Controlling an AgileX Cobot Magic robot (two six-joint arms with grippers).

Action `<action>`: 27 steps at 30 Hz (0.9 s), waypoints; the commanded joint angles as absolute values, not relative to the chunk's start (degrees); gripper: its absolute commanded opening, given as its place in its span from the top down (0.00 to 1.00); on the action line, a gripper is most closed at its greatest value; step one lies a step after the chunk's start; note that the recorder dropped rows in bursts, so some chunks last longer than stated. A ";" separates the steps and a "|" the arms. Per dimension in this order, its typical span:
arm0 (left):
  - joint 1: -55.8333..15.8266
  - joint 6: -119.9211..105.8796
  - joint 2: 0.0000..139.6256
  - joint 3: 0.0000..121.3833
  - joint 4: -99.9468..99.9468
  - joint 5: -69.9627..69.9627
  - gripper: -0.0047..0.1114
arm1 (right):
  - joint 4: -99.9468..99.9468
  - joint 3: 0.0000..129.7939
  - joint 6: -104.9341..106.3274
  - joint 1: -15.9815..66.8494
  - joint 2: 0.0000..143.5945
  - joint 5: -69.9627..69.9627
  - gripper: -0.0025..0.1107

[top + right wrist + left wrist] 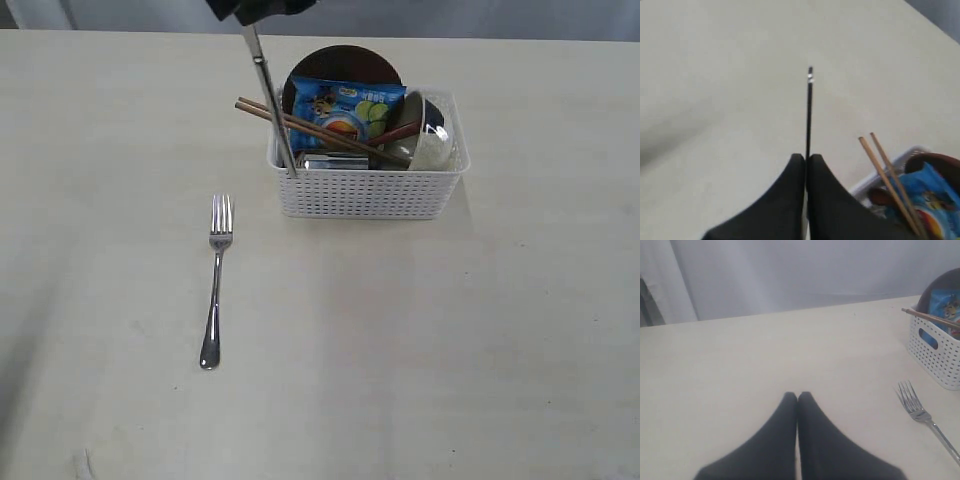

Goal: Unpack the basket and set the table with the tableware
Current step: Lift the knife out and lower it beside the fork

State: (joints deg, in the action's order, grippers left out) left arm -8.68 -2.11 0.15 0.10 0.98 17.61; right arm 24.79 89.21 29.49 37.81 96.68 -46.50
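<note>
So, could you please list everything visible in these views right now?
table: one, pale cream, under everything
basket: one, white, on the table
fork: one, steel, flat on the table
knife: one, steel, nearly upright at the basket's fork-side end
chopsticks: one pair, wooden, in the basket
plate: one, dark brown, in the basket
snack bag: one, blue, in the basket
bowl: one, white, in the basket
spoon: one, reddish-brown, in the basket
left gripper: one, black, shut, empty
right gripper: one, black, shut on the knife

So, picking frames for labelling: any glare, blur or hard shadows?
Exterior view: soft even light, glints on the shiny steel fork, faint shadow by the white lattice plastic basket. Left wrist view: black left gripper blurred. Right wrist view: right gripper blurred, thin steel knife glinting at its tip.
</note>
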 commanded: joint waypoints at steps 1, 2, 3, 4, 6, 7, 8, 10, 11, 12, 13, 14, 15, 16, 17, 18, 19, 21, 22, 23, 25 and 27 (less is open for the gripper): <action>-8.60 -1.92 0.00 0.00 0.86 17.15 0.96 | 34.23 89.08 34.03 37.09 96.28 -49.16 0.98; -8.60 -1.92 0.00 0.00 0.86 17.15 0.96 | 36.52 88.83 35.00 36.98 96.38 -49.86 0.98; -8.60 -1.92 0.00 0.00 0.86 17.15 0.96 | 39.20 88.07 36.16 36.75 96.38 -50.11 0.98; -8.60 -1.92 0.00 0.00 0.86 17.15 0.96 | 41.43 87.09 37.63 36.75 96.62 -50.25 0.98; -8.60 -1.92 0.00 0.00 0.86 17.15 0.96 | 47.50 84.96 40.61 36.75 96.99 -50.36 0.98; -8.60 -1.92 0.00 0.00 0.86 17.15 0.96 | 50.02 83.93 42.22 36.75 97.45 -50.49 0.98; -8.60 -1.92 0.00 0.00 0.86 17.15 0.96 | 53.39 82.61 44.13 36.75 97.99 -50.71 0.98; -8.60 -1.92 0.00 0.00 0.86 17.15 0.96 | 59.20 79.95 47.60 36.75 99.54 -51.11 0.98; -8.60 -1.92 0.00 0.00 0.86 17.15 0.96 | 61.18 78.94 48.72 36.75 100.26 -51.24 0.98; -8.60 -1.92 0.00 0.00 0.86 17.15 0.96 | 63.23 77.87 50.06 36.75 101.23 -51.54 0.98; -8.60 -1.92 0.00 0.00 0.86 17.15 0.96 | 65.14 77.13 52.17 36.75 102.29 -51.92 0.98; -8.60 -1.92 0.00 0.00 0.86 17.15 0.96 | 66.63 76.62 53.68 36.89 103.45 -52.71 0.98; -8.60 -1.92 0.00 0.00 0.86 17.15 0.96 | 68.51 76.49 54.83 37.12 104.72 -53.28 0.98; -8.60 -1.92 0.00 0.00 0.86 17.15 0.96 | 69.59 76.49 55.40 37.25 106.07 -54.03 0.98; -8.60 -1.92 0.00 0.00 0.86 17.15 0.96 | 70.33 76.62 55.52 37.39 107.18 -54.04 0.98; -8.60 -1.92 0.00 0.00 0.86 17.15 0.96 | 71.60 76.62 56.41 37.50 108.49 -54.04 0.98; -8.60 -1.92 0.00 0.00 0.86 17.15 0.96 | 73.39 76.62 57.45 37.50 109.90 -54.04 0.98; -8.60 -1.92 0.00 0.00 0.86 17.15 0.96 | 77.06 76.62 59.50 37.50 112.40 -54.04 0.98; -8.60 -1.92 0.00 0.00 0.86 17.15 0.96 | 79.09 76.62 60.98 37.50 113.79 -53.93 0.98; -8.60 -1.92 0.00 0.00 0.86 17.15 0.96 | 81.90 76.87 63.66 37.51 116.56 -53.65 0.98; -8.60 -1.92 0.00 0.00 0.86 17.15 0.96 | 82.32 79.20 63.90 37.51 120.98 -54.18 0.98; -8.60 -1.92 0.00 0.00 0.86 17.15 0.96 | 82.32 82.38 62.81 37.51 124.83 -54.71 0.98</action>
State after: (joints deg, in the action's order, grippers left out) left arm -8.68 -2.11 0.15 0.10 0.98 17.61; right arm 80.82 79.86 62.74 37.44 122.29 -53.77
